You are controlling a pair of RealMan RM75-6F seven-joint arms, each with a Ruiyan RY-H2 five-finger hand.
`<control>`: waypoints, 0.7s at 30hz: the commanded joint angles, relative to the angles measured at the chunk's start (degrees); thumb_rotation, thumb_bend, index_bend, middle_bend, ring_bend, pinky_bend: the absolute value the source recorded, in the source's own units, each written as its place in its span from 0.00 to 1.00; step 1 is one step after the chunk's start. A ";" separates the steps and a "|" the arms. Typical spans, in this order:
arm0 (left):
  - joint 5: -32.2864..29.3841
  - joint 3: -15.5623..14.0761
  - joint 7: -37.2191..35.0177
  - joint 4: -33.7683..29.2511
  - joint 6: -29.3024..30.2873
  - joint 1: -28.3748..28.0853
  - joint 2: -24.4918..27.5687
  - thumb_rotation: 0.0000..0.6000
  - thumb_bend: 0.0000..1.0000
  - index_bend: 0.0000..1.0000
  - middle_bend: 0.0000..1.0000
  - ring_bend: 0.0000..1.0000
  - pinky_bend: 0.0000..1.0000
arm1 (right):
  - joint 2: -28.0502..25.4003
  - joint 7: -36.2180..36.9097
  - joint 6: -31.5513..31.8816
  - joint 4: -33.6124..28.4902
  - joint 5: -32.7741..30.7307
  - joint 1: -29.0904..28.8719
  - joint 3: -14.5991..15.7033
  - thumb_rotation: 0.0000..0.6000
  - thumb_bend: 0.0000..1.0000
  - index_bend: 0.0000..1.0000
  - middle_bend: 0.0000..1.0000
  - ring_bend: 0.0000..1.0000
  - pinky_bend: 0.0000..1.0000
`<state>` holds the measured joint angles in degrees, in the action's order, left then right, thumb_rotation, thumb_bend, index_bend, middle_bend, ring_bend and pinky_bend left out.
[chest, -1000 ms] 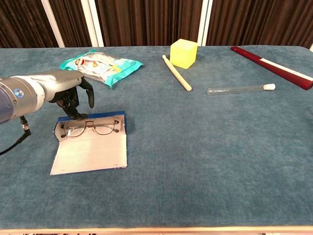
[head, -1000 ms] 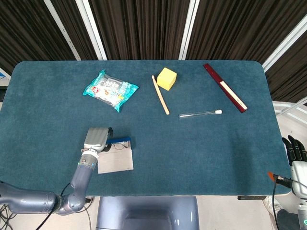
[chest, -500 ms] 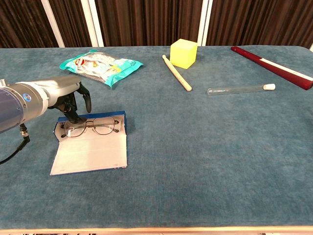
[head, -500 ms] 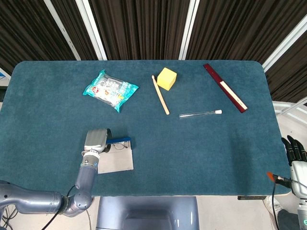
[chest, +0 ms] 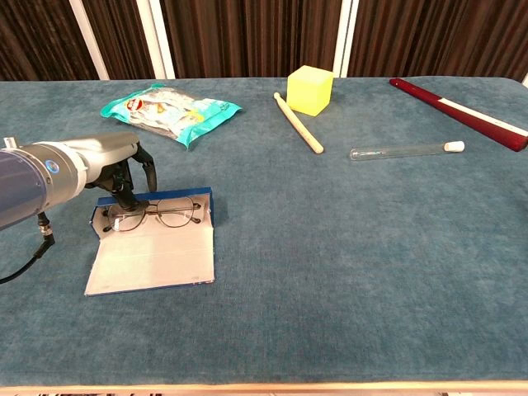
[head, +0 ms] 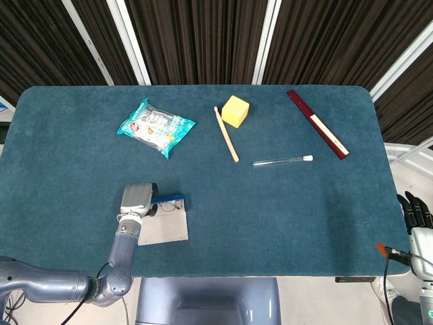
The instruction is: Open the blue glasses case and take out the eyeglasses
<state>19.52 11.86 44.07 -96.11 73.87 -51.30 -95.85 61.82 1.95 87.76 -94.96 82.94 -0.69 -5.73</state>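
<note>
The blue glasses case (chest: 153, 257) lies open near the table's front left, its grey lid flap spread flat toward me. The thin-framed eyeglasses (chest: 161, 213) rest in its back tray. In the head view the case (head: 164, 229) shows beside my left hand (head: 137, 199). My left hand (chest: 115, 165) hovers over the case's left end with its fingers curled down, and the fingertips (chest: 125, 196) are by the bridge of the glasses. Whether they pinch the frame is hidden. My right hand (head: 414, 211) hangs off the table's right edge, holding nothing.
A snack packet (chest: 169, 110) lies behind the case. Further right are a yellow cube (chest: 310, 89), a wooden stick (chest: 299, 124), a test tube (chest: 404, 151) and a dark red bar (chest: 462, 111) at the far right.
My left hand has moved slightly lower over the case's left end. The glasses and case have not moved. The right hand is still.
</note>
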 commanded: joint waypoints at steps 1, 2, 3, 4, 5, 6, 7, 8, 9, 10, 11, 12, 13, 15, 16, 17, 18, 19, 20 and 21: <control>0.01 0.20 0.08 0.00 -0.08 0.09 -0.10 1.00 0.39 0.45 1.00 1.00 1.00 | -0.02 0.01 0.04 -0.01 0.00 0.00 -0.03 1.00 0.16 0.00 0.00 0.00 0.19; 0.01 0.30 0.08 0.02 -0.13 0.14 -0.16 1.00 0.39 0.45 1.00 1.00 1.00 | -0.02 0.03 0.05 -0.02 0.00 0.00 -0.03 1.00 0.16 0.00 0.00 0.00 0.19; -0.01 0.42 0.06 0.05 -0.20 0.18 -0.23 1.00 0.39 0.45 1.00 1.00 1.00 | -0.02 0.03 0.05 -0.01 -0.01 0.00 -0.04 1.00 0.16 0.00 0.00 0.00 0.19; -0.06 0.54 0.09 0.11 -0.24 0.21 -0.32 1.00 0.39 0.45 1.00 1.00 1.00 | -0.03 0.03 0.05 -0.02 -0.02 0.00 -0.04 1.00 0.16 0.00 0.00 0.00 0.19; -0.09 0.59 0.10 0.13 -0.27 0.23 -0.36 1.00 0.39 0.45 1.00 1.00 1.00 | -0.03 0.03 0.05 -0.02 -0.02 0.00 -0.04 1.00 0.16 0.00 0.00 0.00 0.19; -0.14 0.66 0.17 0.17 -0.35 0.24 -0.45 1.00 0.39 0.45 1.00 1.00 1.00 | -0.02 0.03 0.05 -0.02 -0.01 0.00 -0.04 1.00 0.16 0.00 0.00 0.00 0.19; -0.11 0.75 0.23 0.21 -0.38 0.24 -0.53 1.00 0.39 0.46 1.00 1.00 1.00 | -0.02 0.01 0.06 -0.01 -0.01 0.00 -0.04 1.00 0.16 0.00 0.00 0.00 0.19; -0.08 0.83 0.27 0.29 -0.39 0.26 -0.61 1.00 0.39 0.46 1.00 1.00 1.00 | -0.02 0.02 0.07 -0.01 -0.01 0.00 -0.05 1.00 0.16 0.00 0.00 0.00 0.19; -0.10 0.88 0.29 0.32 -0.42 0.27 -0.64 1.00 0.39 0.46 1.00 1.00 1.00 | -0.02 0.02 0.08 -0.02 -0.02 0.00 -0.06 1.00 0.16 0.00 0.00 0.00 0.19; -0.12 0.99 0.33 0.38 -0.45 0.28 -0.71 1.00 0.39 0.46 1.00 1.00 1.00 | -0.02 0.01 0.10 -0.01 -0.03 0.00 -0.08 1.00 0.16 0.00 0.00 0.00 0.19; -0.09 1.09 0.37 0.44 -0.46 0.29 -0.76 1.00 0.40 0.46 1.00 1.00 1.00 | -0.03 0.03 0.11 -0.01 -0.03 0.01 -0.08 1.00 0.16 0.00 0.00 0.00 0.19; -0.05 1.17 0.43 0.50 -0.46 0.30 -0.81 1.00 0.40 0.46 1.00 1.00 1.00 | -0.04 0.04 0.10 0.00 -0.04 0.00 -0.08 1.00 0.16 0.00 0.00 0.00 0.19; -0.04 1.23 0.50 0.53 -0.47 0.31 -0.84 1.00 0.39 0.46 1.00 1.00 1.00 | -0.05 0.04 0.11 -0.01 -0.03 0.00 -0.09 1.00 0.16 0.00 0.00 0.00 0.19; -0.01 1.26 0.70 0.56 -0.50 0.36 -0.88 1.00 0.39 0.46 1.00 1.00 1.00 | -0.05 0.04 0.10 -0.01 -0.05 -0.01 -0.10 1.00 0.16 0.00 0.00 0.00 0.19; 0.00 1.24 0.89 0.61 -0.50 0.39 -0.92 1.00 0.39 0.46 1.00 1.00 1.00 | -0.05 0.05 0.07 -0.02 -0.07 -0.02 -0.10 1.00 0.16 0.00 0.00 0.00 0.19; -0.01 1.22 0.99 0.64 -0.52 0.42 -0.95 1.00 0.39 0.46 1.00 1.00 1.00 | -0.05 0.07 0.05 -0.04 -0.09 -0.02 -0.09 1.00 0.16 0.00 0.00 0.00 0.19; -0.02 1.18 1.15 0.69 -0.58 0.47 -1.01 1.00 0.39 0.46 1.00 1.00 1.00 | -0.06 0.09 0.03 -0.07 -0.11 -0.02 -0.10 1.00 0.16 0.00 0.00 0.00 0.19; -0.04 1.16 1.25 0.74 -0.61 0.50 -1.07 1.00 0.39 0.46 1.00 1.00 1.00 | -0.07 0.08 0.04 -0.07 -0.11 -0.02 -0.11 1.00 0.16 0.00 0.00 0.00 0.19; 0.00 1.14 1.36 0.84 -0.65 0.54 -1.17 1.00 0.39 0.46 1.00 1.00 1.00 | -0.07 0.06 0.07 -0.07 -0.10 -0.02 -0.12 1.00 0.16 0.00 0.00 0.00 0.19; 0.03 1.18 1.42 0.92 -0.70 0.57 -1.28 1.00 0.39 0.46 1.00 1.00 1.00 | -0.06 0.05 0.09 -0.09 -0.11 -0.01 -0.12 1.00 0.16 0.00 0.00 0.00 0.19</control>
<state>19.53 13.03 45.47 -95.23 73.20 -50.76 -97.09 61.75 2.00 87.84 -95.04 82.83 -0.71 -5.85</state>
